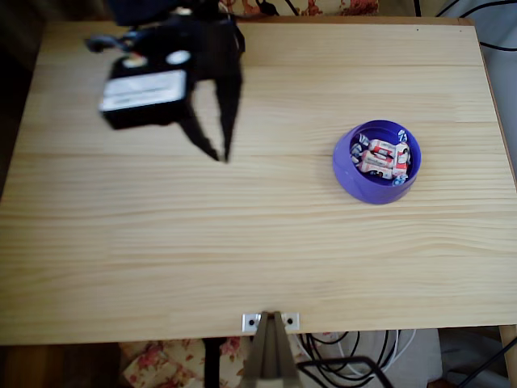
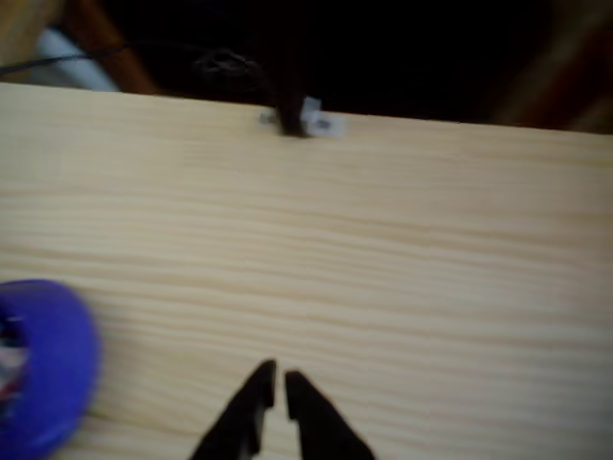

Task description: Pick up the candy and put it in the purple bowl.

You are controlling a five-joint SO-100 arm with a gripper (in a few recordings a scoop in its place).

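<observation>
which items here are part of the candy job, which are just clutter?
Job:
- purple bowl, right side of the overhead view
- candies, already inside the bowl
- gripper, empty, fingertips nearly together, apart from the bowl

Not the job:
- metal bracket at the table edge
- cables below the table

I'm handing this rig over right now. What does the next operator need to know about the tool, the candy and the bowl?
Tool: black two-finger, tips nearly together, holding nothing, above bare wood at the table's upper left in the overhead view.
Round blue-violet plastic bowl: right of centre, well apart from the tool.
Wrapped orange-pink and white candy: several pieces lie inside the bowl; no candy lies on the light wooden table.
Done: candy is in the bowl.
Left: apparently nothing.
</observation>
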